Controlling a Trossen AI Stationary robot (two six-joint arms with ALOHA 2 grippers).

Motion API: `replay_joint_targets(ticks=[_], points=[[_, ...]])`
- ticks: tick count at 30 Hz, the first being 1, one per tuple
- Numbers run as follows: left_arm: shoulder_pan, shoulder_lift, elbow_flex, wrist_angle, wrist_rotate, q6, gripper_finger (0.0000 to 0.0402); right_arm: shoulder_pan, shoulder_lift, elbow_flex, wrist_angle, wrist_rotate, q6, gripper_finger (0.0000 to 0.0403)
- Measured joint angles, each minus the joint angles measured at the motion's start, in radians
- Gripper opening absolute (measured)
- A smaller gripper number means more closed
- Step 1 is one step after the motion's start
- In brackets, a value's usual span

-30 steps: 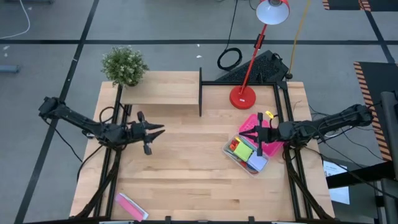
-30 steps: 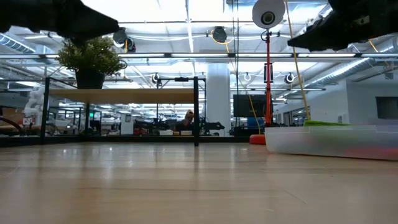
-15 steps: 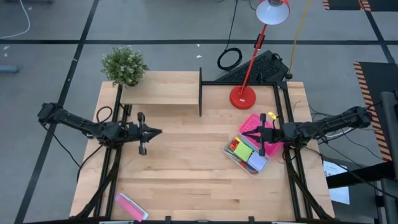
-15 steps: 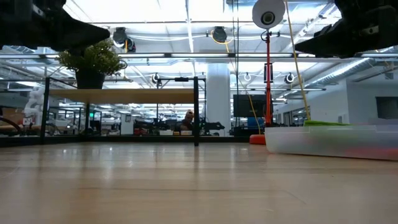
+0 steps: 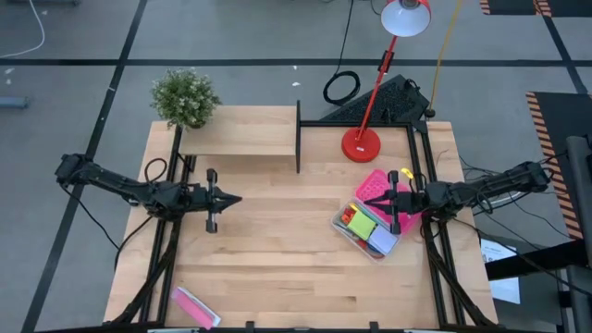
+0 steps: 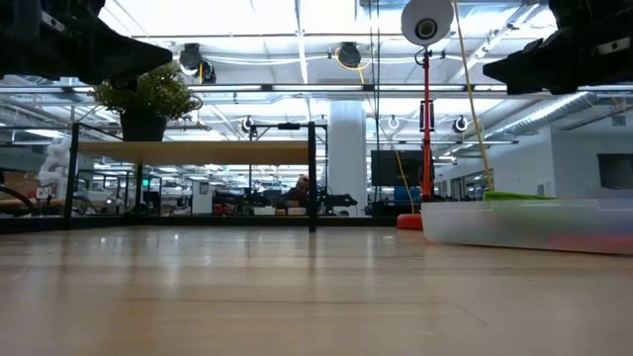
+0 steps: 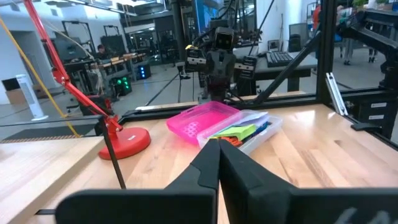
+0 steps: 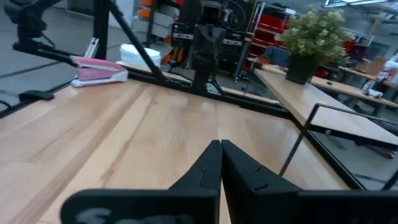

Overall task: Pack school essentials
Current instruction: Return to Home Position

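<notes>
The school essentials (image 5: pixel 363 225), green and pale-blue pads among small coloured pieces, lie in a clear box (image 5: pixel 339 222) at the table's right. They also show in the clear box (image 7: pixel 264 129) in the left wrist view. A pink perforated lid (image 5: pixel 377 183) sits against the box's far side. My right gripper (image 5: pixel 366 201) hangs shut above the box's far part and touches nothing. My left gripper (image 5: pixel 237 198) hangs shut over the table's left half, pointing right, well away from the box. Both grippers are high above the wood in the low view.
A red desk lamp (image 5: pixel 361 143) stands behind the box. A low wooden shelf (image 5: pixel 242 139) with a plant (image 5: pixel 185 97) runs along the far left. A pink-and-white stapler (image 5: pixel 194 306) lies at the near left edge. Bare wood spans the middle.
My left gripper has drawn back a little toward the table's left edge and levelled out. My right gripper has drawn back a little toward the right edge. Box, lid and contents have stayed put.
</notes>
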Motion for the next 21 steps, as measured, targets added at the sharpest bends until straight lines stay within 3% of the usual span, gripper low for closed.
replay_joint_targets(ticks=[9, 15, 21], points=[[0.000, 0.000, 0.000, -0.021, 0.000, -0.001, 0.0006, -0.001, -0.010, -0.101, 0.206, -0.074, -0.020, 0.0000], [0.000, 0.000, 0.000, -0.024, -0.004, -0.001, 0.0006, -0.002, -0.035, -0.105, 0.215, -0.072, -0.054, 0.0000], [0.000, 0.000, 0.000, -0.024, -0.003, 0.001, 0.0007, -0.002, -0.149, -0.106, 0.174, -0.100, -0.074, 0.0000]])
